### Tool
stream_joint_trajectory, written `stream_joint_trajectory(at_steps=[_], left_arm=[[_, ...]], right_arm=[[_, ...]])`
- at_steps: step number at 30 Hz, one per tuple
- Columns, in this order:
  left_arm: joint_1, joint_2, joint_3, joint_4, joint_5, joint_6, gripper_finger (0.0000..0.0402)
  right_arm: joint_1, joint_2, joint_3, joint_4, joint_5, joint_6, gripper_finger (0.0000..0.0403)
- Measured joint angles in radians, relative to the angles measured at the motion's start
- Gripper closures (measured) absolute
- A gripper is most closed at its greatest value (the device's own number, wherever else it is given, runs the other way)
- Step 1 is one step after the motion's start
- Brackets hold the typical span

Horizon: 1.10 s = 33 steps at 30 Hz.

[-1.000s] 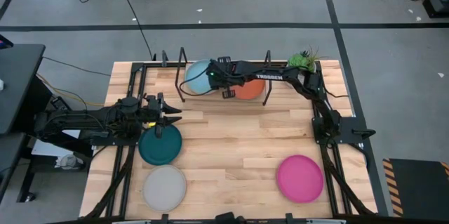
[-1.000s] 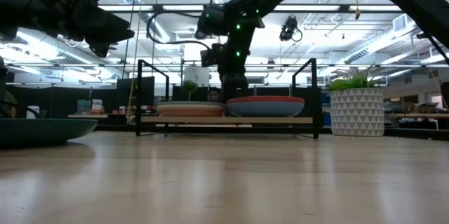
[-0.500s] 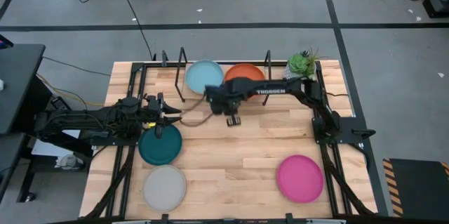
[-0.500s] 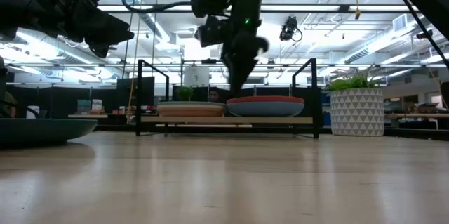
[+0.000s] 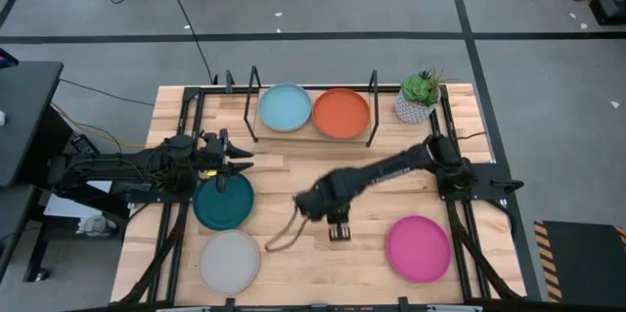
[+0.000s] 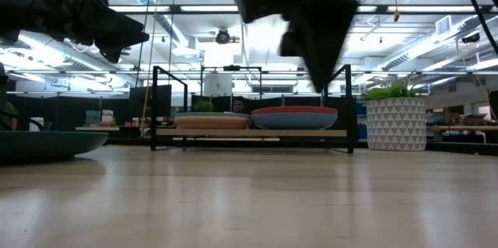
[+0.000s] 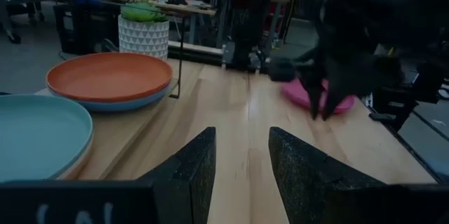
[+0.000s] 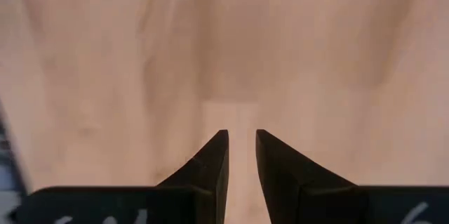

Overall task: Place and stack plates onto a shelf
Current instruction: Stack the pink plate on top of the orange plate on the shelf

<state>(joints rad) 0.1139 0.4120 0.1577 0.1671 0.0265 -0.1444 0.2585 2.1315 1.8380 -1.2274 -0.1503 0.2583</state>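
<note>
Right hand [image 5: 337,231] empty, fingers slightly parted, over mid worktop [image 5: 293,180] | left hand [image 5: 233,156] open above teal plate [image 5: 223,201], idle | shelf [image 5: 313,131] holds two stacks | magenta plate [image 5: 418,247], grey plate [image 5: 230,261] remain.

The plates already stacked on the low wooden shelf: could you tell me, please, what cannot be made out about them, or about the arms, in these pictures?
- Round pale blue plate and round orange plate cover whatever lies beneath them on the light-wood shelf in the high view.
- Low view: the stack edges are too thin to count.
- Right gripper is motion-blurred in the low view.
- Round teal plate is cut off by the low view's edge.
</note>
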Motion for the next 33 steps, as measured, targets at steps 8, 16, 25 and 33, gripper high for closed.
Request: stream_joint_trajectory(at_steps=[8,16,25,33], left_arm=[[0.000,0.000,0.000,0.132,0.000,0.106,0.0260],[0.000,0.000,0.000,0.211,0.000,0.212,0.0260],[0.001,0.000,0.000,0.229,0.000,0.340,0.0260],[0.001,0.000,0.000,0.231,0.000,0.445,0.0260]], right_arm=[[0.151,0.000,-0.093,-0.006,-0.145,0.359,0.0323],[0.229,0.002,-0.216,-0.071,-0.162,0.593,0.0298],[0.205,0.001,-0.237,-0.104,-0.193,0.729,0.0247],[0.235,0.001,-0.242,-0.086,-0.240,0.867,0.0203]])
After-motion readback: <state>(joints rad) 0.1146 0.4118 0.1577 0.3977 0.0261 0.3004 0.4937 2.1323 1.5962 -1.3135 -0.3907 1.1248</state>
